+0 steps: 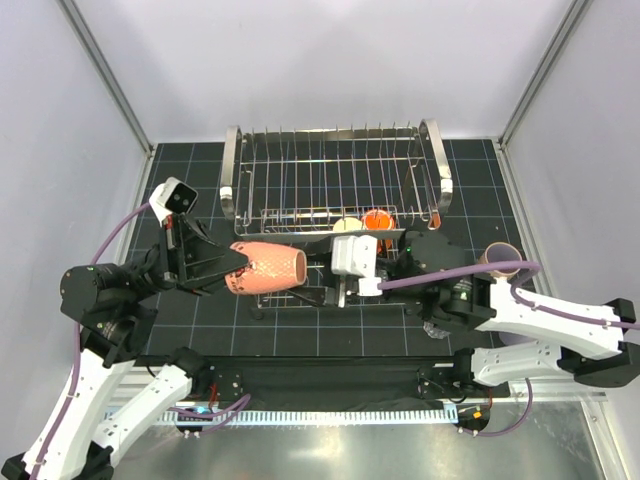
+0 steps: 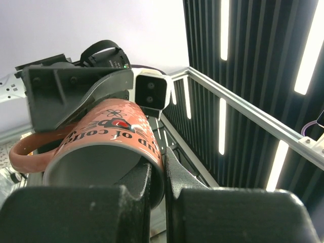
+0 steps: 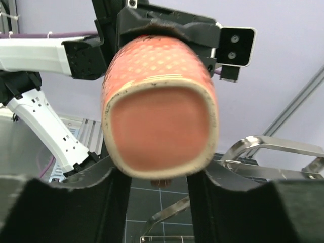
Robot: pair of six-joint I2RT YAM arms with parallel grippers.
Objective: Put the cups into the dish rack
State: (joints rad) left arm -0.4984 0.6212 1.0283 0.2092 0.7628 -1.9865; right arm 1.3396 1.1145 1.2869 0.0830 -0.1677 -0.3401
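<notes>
Centre frame, below rack (image 1: 335, 175): mug (image 1: 265, 268) held level, axis left-right, rim pinched by clamped left gripper (image 1: 232, 272), base pointing right into half-open right gripper (image 3: 154, 187) flanking it, grip unconfirmed.

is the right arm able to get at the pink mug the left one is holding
Probably yes: the left gripper holds the mug sideways by its rim, and the right gripper sits open at its free base end, nothing between.

Robotics lab cell, white panel walls (image 1: 320, 60), alu frame posts (image 1: 107, 75), black grid mat (image 1: 195, 160), 2 robot arms (image 1: 85, 395)
</notes>
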